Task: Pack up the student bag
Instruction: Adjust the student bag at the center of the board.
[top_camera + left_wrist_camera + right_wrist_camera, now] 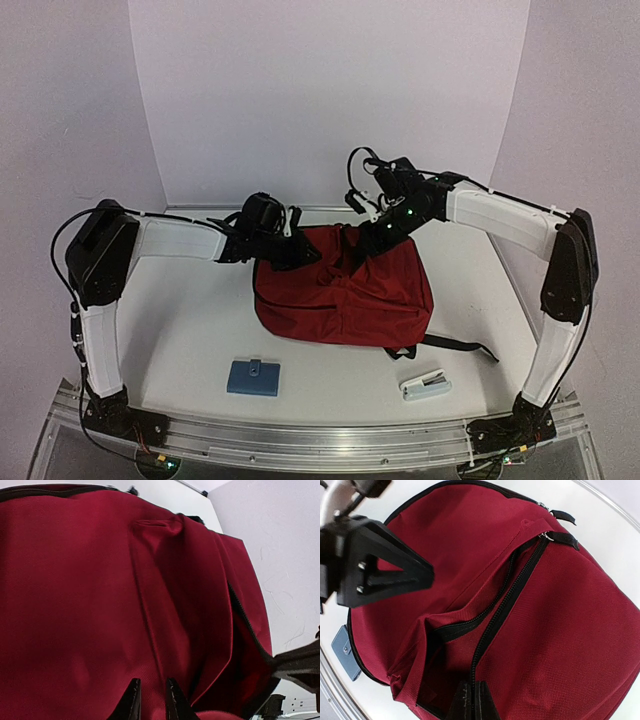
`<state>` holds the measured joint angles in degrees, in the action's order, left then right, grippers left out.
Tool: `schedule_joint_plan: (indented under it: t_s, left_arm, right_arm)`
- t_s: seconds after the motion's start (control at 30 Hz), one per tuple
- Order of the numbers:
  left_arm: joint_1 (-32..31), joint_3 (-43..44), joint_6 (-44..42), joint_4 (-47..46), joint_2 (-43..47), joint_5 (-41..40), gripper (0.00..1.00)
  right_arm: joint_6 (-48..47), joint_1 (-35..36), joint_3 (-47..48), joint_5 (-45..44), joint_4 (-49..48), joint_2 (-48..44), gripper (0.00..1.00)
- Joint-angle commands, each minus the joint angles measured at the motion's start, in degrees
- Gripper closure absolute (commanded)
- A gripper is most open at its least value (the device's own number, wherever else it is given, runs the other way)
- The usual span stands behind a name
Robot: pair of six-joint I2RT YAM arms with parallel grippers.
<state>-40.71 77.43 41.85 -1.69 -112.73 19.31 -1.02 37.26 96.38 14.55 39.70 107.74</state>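
Observation:
The student bag (345, 290), a dark red backpack with a black zipper, lies in the middle of the table with its zipper partly open. My left gripper (298, 250) is over the bag's back left part. In the left wrist view its fingertips (131, 700) stand narrowly apart, free above the red fabric (100, 605). My right gripper (366, 243) is at the bag's far top. In the right wrist view it (474, 700) is shut on the black zipper edge (507, 600) of the bag's opening, which gapes to the left.
A flat blue case (254, 377) lies near the front left; it also shows in the right wrist view (345, 650). A white and blue stapler-like item (426, 385) lies at the front right. A black strap (455, 345) trails to the bag's right.

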Motion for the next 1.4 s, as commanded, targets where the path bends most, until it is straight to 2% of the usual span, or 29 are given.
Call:
schedule_joint_plan:
  t_s: [0.0,0.27,0.47,0.6,0.7,0.87,1.1,1.17,1.23,1.37]
  left_arm:
    - [-2.21,8.14,-3.09,1.10,-2.98,3.19,0.82]
    - [-5.08,14.67,-4.95,3.53,-6.80,5.38,0.83]
    - [-5.10,14.74,-3.46,2.19,-9.00,7.33,0.85]
    - [-5.08,12.54,-3.51,-0.85,-7.11,7.81,0.83]
    - [-5.08,13.80,-4.11,1.42,-6.95,7.58,0.81]
    - [-5.44,17.64,-3.80,4.72,-10.90,8.29,0.83]
    - [-5.91,22.22,-0.58,2.14,-18.20,11.78,0.84]
    - [-6.03,23.79,0.30,2.99,-19.76,10.62,0.81]
    - [-5.90,23.53,0.35,4.00,-19.59,8.98,0.72]
    - [-5.78,19.61,-2.13,6.41,-13.98,4.49,0.58]
  right_arm:
    - [2.09,-0.60,0.87,0.28,-0.80,-3.27,1.00]
    - [2.85,-0.56,1.32,1.84,-0.89,-2.69,1.00]
    - [2.86,-0.60,1.56,2.71,-1.02,-3.10,1.00]
    - [2.70,-0.60,1.23,2.19,-1.12,-3.24,1.00]
    - [2.78,-0.60,0.89,2.41,-1.30,-3.14,1.00]
    - [3.01,-0.63,0.87,2.72,-1.47,-3.54,1.00]
    - [3.23,-0.77,0.70,3.40,-1.73,-4.03,1.00]
    - [3.31,-0.84,0.47,3.36,-1.76,-4.05,1.00]
    - [3.39,-0.98,0.10,3.34,-1.82,-4.16,1.00]
    - [3.16,-1.38,-1.22,3.16,-1.86,-4.83,1.00]
